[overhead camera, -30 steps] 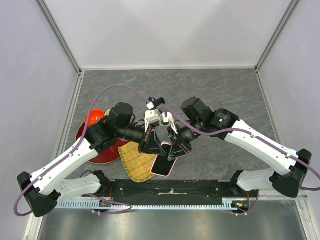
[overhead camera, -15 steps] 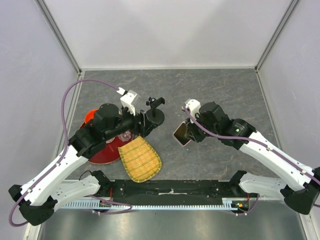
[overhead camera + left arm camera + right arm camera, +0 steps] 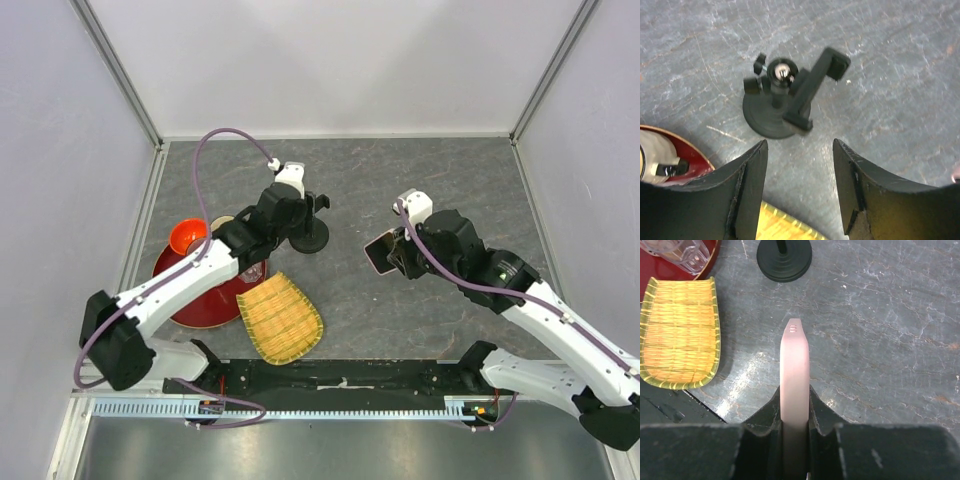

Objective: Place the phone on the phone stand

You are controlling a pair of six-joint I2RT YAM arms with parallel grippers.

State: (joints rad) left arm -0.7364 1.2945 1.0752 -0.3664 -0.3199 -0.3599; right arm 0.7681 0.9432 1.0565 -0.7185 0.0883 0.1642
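Observation:
The phone stand (image 3: 312,236) is black, with a round disc base, a post and a clamp bracket on top; it stands on the grey table at centre left. In the left wrist view the stand (image 3: 777,112) lies just ahead of my open, empty left gripper (image 3: 799,150), not touching it. In the top view the left gripper (image 3: 297,224) hovers at the stand's left side. My right gripper (image 3: 795,397) is shut on the phone (image 3: 794,365), held edge-up with its pink case edge showing. The phone (image 3: 378,254) hangs above the table, right of the stand, whose base (image 3: 784,260) shows ahead of it.
A yellow woven tray (image 3: 280,318) lies near the front, left of centre, also in the right wrist view (image 3: 680,332). A red plate (image 3: 200,300) with an orange bowl (image 3: 188,237) and a clear cup (image 3: 682,252) sits at the left. Walls enclose the table.
The right gripper has carried the phone from beside the woven tray back and right. The left gripper has left the phone and swung back to the stand.

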